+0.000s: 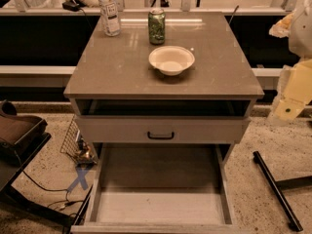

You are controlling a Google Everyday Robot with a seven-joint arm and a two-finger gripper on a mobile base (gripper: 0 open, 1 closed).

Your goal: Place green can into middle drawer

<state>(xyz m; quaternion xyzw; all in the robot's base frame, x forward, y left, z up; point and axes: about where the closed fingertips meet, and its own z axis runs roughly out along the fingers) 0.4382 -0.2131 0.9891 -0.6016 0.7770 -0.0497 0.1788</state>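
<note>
Claw seemingly far right, state unclear, one green can, one middle drawer open

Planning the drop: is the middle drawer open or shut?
Open: drawer pulled out, its floor showing. Hand is at the right edge.

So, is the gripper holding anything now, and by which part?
Nothing, as far as can be seen. The green can stands free on the cabinet top, and the gripper is at the right edge, far from it.
</note>
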